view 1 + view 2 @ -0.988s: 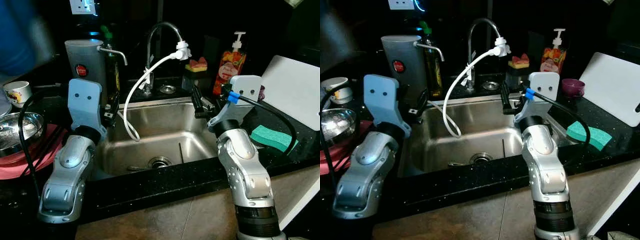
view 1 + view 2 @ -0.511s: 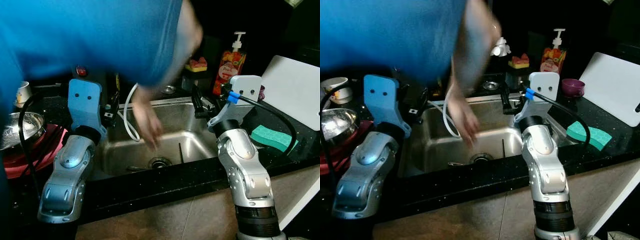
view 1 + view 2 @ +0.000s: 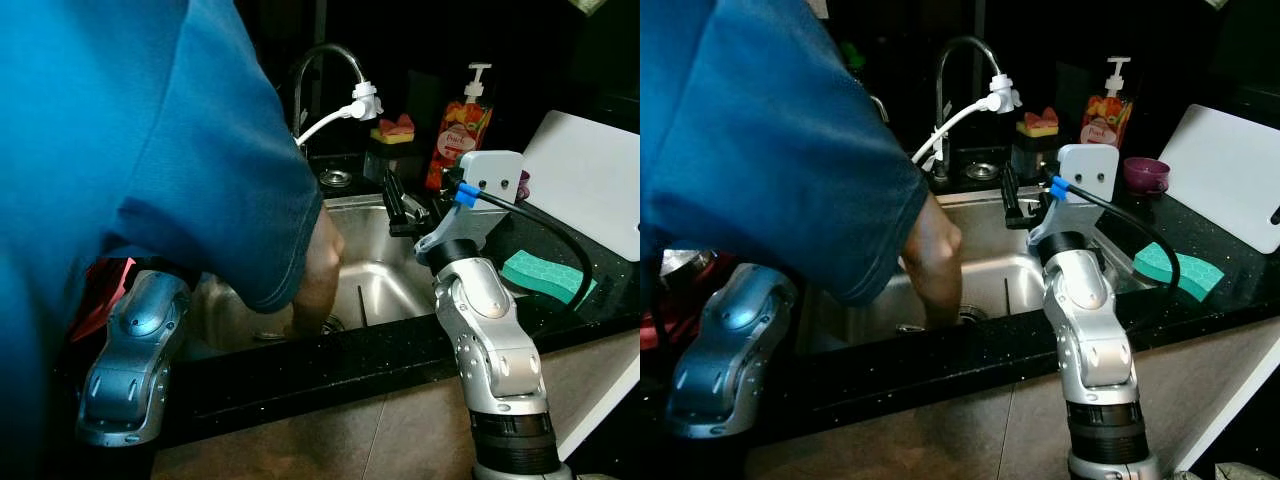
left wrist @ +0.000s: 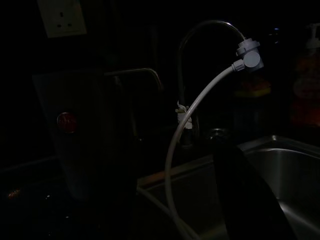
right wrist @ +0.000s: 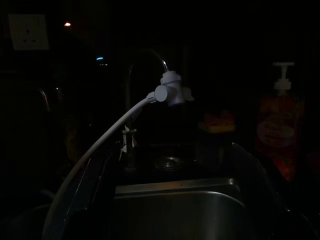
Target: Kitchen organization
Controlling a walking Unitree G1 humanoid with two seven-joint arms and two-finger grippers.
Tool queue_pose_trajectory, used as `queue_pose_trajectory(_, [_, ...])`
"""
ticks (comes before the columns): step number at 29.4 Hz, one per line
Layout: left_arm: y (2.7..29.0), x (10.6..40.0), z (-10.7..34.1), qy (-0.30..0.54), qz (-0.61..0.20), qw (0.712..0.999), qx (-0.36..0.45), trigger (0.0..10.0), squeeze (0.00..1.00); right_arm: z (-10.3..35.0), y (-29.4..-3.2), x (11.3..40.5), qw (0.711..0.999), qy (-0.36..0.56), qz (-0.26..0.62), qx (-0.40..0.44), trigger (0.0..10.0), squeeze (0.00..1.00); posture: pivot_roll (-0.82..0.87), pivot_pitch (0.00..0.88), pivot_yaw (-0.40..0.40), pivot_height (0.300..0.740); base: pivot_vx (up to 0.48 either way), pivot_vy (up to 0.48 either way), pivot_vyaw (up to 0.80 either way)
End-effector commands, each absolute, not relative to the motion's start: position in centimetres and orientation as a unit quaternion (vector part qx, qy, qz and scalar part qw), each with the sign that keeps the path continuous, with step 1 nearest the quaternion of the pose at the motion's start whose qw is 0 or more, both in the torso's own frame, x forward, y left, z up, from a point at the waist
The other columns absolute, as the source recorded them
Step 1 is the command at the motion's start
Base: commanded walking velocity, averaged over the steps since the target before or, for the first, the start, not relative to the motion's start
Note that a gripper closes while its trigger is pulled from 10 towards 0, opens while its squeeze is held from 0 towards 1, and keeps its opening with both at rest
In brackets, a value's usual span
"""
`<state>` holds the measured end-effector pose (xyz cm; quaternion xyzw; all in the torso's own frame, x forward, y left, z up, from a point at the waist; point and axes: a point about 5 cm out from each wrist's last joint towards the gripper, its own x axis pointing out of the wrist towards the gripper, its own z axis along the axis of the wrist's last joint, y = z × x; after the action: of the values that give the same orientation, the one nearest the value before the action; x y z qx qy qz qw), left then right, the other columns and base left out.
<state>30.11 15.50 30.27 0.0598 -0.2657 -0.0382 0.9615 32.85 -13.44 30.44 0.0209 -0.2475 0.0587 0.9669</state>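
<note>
A person in a blue shirt (image 3: pixel 130 150) leans in from the left and hides much of the counter. Their bare arm (image 3: pixel 318 265) reaches down into the steel sink (image 3: pixel 385 285), hand by the drain. My right gripper (image 3: pixel 397 205) hovers over the sink's right rim, open and holding nothing. In the right wrist view the right gripper (image 5: pixel 170 150) faces the faucet (image 5: pixel 145 57) with its white hose (image 5: pixel 100 150). My left arm (image 3: pixel 130 370) rests at the sink's left edge, its gripper behind the person. In the dark left wrist view the left gripper (image 4: pixel 175 170) stands open, facing the faucet.
A red soap pump bottle (image 3: pixel 458 125) and a sponge holder (image 3: pixel 392 130) stand behind the sink. A green sponge (image 3: pixel 545 275), a white cutting board (image 3: pixel 590 180) and a purple cup (image 3: pixel 1145 173) lie on the black counter to the right. A red mat (image 3: pixel 100 300) lies left.
The person has leaned further in, now covering the kettle, bowl and my left gripper. Their hand has gone down to the drain. Neither of my arms has moved.
</note>
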Motion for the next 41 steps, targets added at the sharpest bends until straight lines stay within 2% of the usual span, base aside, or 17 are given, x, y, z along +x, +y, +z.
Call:
queue_pose_trajectory(1, [15.15,30.02,30.11,-0.263,-0.045,0.962,0.058,10.0,0.0,30.17,-13.5,32.82,0.968,-0.243,0.058,0.027,10.0,0.0,0.07,0.07,-0.049,0.74,0.0,0.0,0.0])
queue_pose_trajectory(41, [14.92,30.04,30.04,-0.263,-0.046,0.962,0.055,10.0,0.0,30.25,-13.59,32.83,0.968,-0.244,0.058,0.025,10.0,0.0,0.07,0.068,-0.053,0.74,0.0,0.0,0.0])
